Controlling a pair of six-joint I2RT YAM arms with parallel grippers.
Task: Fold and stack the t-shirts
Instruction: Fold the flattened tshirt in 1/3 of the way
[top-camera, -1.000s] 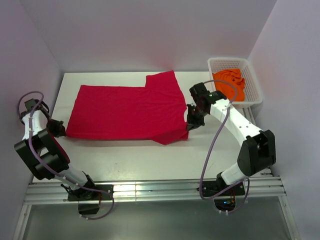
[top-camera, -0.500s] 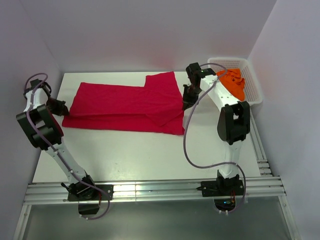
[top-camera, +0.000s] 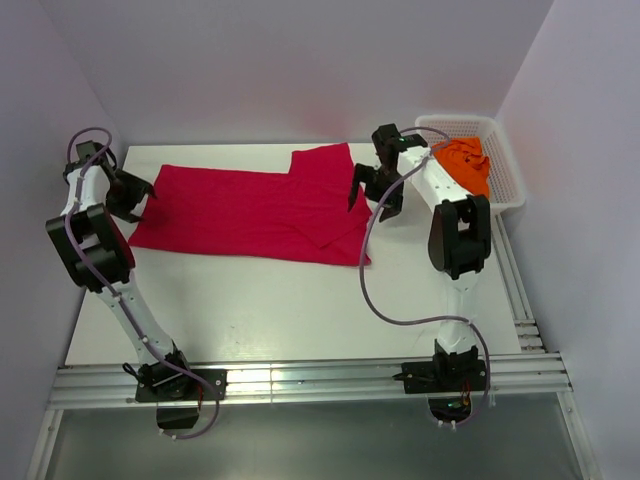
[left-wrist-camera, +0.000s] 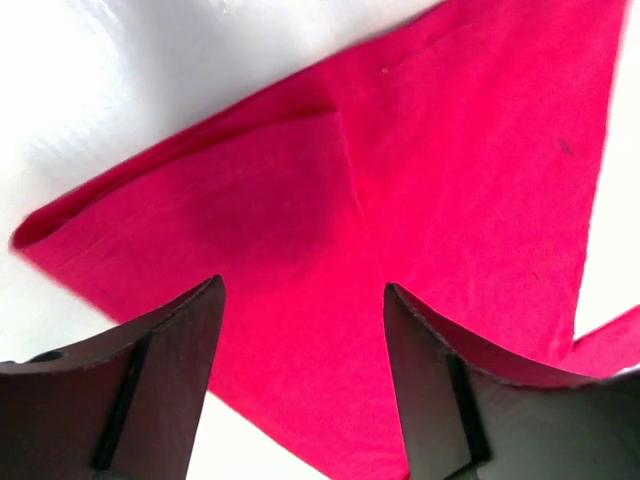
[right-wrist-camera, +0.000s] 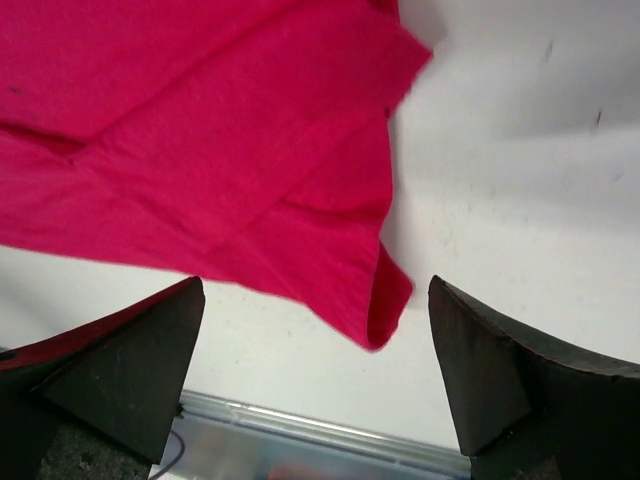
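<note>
The crimson t-shirt (top-camera: 250, 210) lies flat across the back of the table, folded lengthwise, with a sleeve flap on its right part. My left gripper (top-camera: 140, 192) hangs over its left end, open; in the left wrist view the red cloth (left-wrist-camera: 420, 170) lies below the empty gap of that gripper (left-wrist-camera: 300, 330). My right gripper (top-camera: 372, 198) stands wide open over the shirt's right end. The shirt's curled corner (right-wrist-camera: 385, 300) lies on the table under the gap of the right gripper (right-wrist-camera: 315, 330), which holds nothing. The orange t-shirt (top-camera: 465, 165) sits bunched in the basket.
A white mesh basket (top-camera: 455, 120) stands at the back right corner. The white table (top-camera: 250, 310) shows bare in front of the shirt. A metal rail (top-camera: 300, 385) runs along the near edge, and walls close in on the left, right and back.
Both grippers carried the shirt's near edge toward the back, folding it over, then opened and let go. The shirt now lies narrower, and both arms stand further back.
</note>
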